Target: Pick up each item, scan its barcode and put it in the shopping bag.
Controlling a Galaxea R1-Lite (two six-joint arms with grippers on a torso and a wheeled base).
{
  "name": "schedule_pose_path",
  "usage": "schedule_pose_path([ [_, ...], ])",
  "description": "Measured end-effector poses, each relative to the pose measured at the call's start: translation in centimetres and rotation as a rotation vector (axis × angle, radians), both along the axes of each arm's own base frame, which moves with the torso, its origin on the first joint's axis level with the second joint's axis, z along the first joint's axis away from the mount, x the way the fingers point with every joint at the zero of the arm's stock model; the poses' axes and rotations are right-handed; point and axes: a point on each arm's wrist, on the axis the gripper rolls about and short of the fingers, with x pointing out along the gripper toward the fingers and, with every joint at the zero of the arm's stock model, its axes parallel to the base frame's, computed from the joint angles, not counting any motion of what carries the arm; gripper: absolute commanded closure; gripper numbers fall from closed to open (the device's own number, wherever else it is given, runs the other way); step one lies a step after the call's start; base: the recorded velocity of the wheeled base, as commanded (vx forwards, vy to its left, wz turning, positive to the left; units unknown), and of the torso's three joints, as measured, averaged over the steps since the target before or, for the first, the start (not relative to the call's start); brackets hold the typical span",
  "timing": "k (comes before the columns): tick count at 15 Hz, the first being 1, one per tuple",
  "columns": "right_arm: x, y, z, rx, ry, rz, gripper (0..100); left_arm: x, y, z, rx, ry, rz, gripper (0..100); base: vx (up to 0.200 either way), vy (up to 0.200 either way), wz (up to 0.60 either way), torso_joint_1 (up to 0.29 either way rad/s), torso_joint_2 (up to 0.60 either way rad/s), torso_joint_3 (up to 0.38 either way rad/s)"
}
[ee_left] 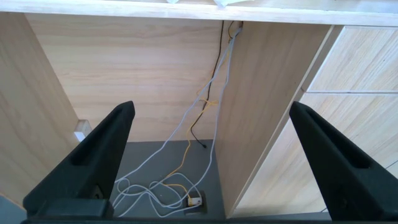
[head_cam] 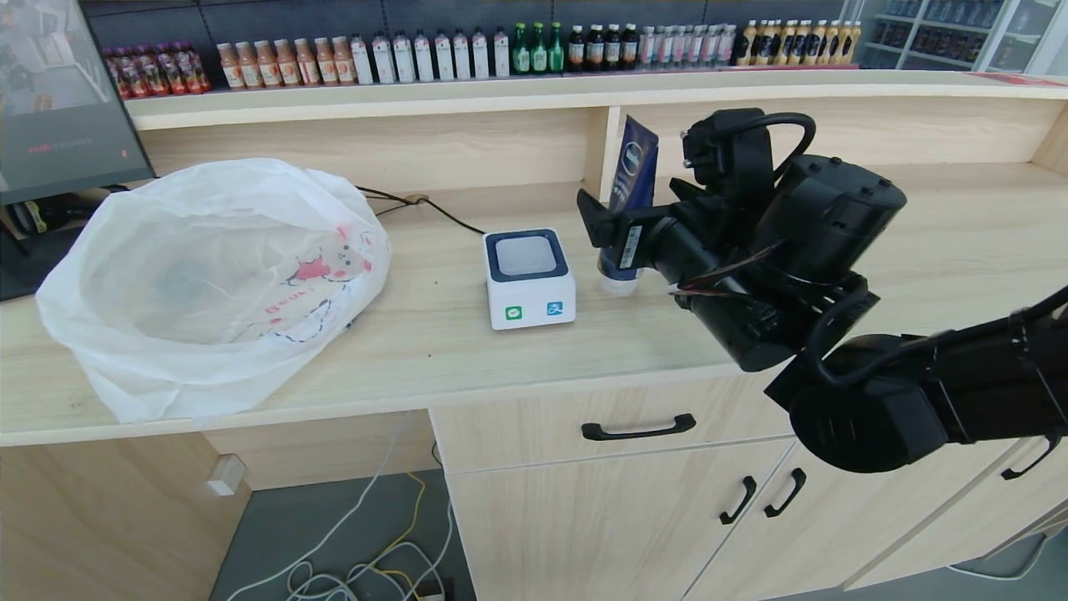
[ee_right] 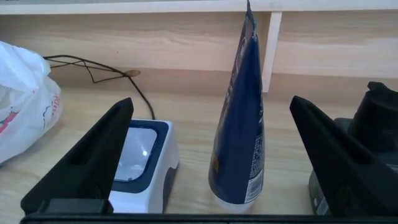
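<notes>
A dark blue tube (head_cam: 634, 167) stands upright on its cap on the wooden counter (head_cam: 417, 334), just right of the white scanner (head_cam: 528, 277). My right gripper (head_cam: 622, 238) is open and level with the tube's upper half. In the right wrist view the tube (ee_right: 239, 124) stands between the spread fingers (ee_right: 93, 162) of the right gripper (ee_right: 211, 124) without touching either, with the scanner (ee_right: 140, 155) beside it. The white plastic shopping bag (head_cam: 217, 284) sits open at the counter's left end. My left gripper (ee_left: 212, 109) is open and empty, below the counter facing the cabinet recess.
A black cable (head_cam: 417, 204) runs along the counter behind the scanner. A black object (ee_right: 367, 143) stands on the counter beside the tube. Bottles (head_cam: 501, 54) line the back shelf. Loose cables (ee_left: 168, 186) lie on the floor under the counter. Drawers and doors (head_cam: 638, 430) sit below.
</notes>
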Motion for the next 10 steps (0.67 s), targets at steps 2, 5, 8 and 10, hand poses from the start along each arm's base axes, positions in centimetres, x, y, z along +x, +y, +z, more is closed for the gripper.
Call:
schedule_pose_path([
  [2, 0.3, -0.1, -0.1, -0.001, 0.002, -0.009, 0, 0.0, 0.0, 0.0, 0.000, 0.000, 0.000, 0, 0.000, 0.000, 0.00, 0.000, 0.00, 0.000],
  [5, 1.1, -0.6, -0.2, 0.003, 0.002, -0.039, 0, 0.0, 0.0, 0.0, 0.000, 0.000, 0.000, 0, 0.000, 0.000, 0.00, 0.000, 0.00, 0.000],
  [8, 1.9, -1.0, -0.2, 0.008, -0.003, -0.061, 0, 0.0, 0.0, 0.0, 0.000, 0.000, 0.000, 0, 0.000, 0.000, 0.00, 0.000, 0.00, 0.000],
  [10, 2.2, -1.1, -0.1, 0.013, -0.007, -0.067, 0, 0.0, 0.0, 0.0, 0.000, 0.000, 0.000, 0, 0.000, 0.000, 0.00, 0.000, 0.00, 0.000],
])
